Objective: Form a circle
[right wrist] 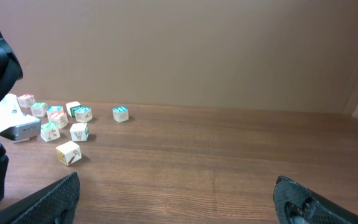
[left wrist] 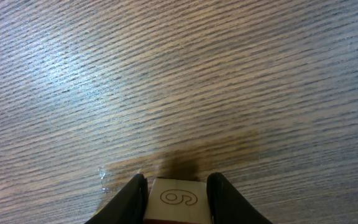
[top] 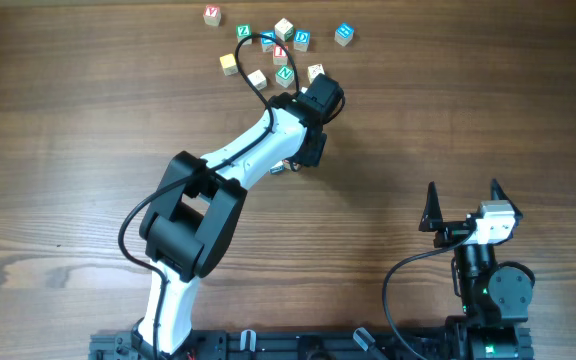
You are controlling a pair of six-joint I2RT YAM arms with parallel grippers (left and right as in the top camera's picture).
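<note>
My left gripper [left wrist: 178, 182] is shut on a cream wooden cube [left wrist: 178, 198] with an outlined "6" or "9" on top, held just over the bare wood. In the overhead view this gripper [top: 288, 165] sits below the cube scatter, its fingertips mostly hidden under the wrist. Several small letter cubes lie loosely grouped at the far side around a red-faced cube [top: 280, 52]; I cannot make out a circle among them. My right gripper [top: 463, 192] stands open and holds nothing at the near right, its fingers [right wrist: 67, 190] spread wide.
A blue-lettered cube [top: 343, 34] and a red-lettered cube [top: 212, 14] lie apart from the group. One cream cube [right wrist: 68, 152] sits nearest the right gripper. The left arm [top: 238, 160] crosses the table's middle, its black cable looping over the cubes.
</note>
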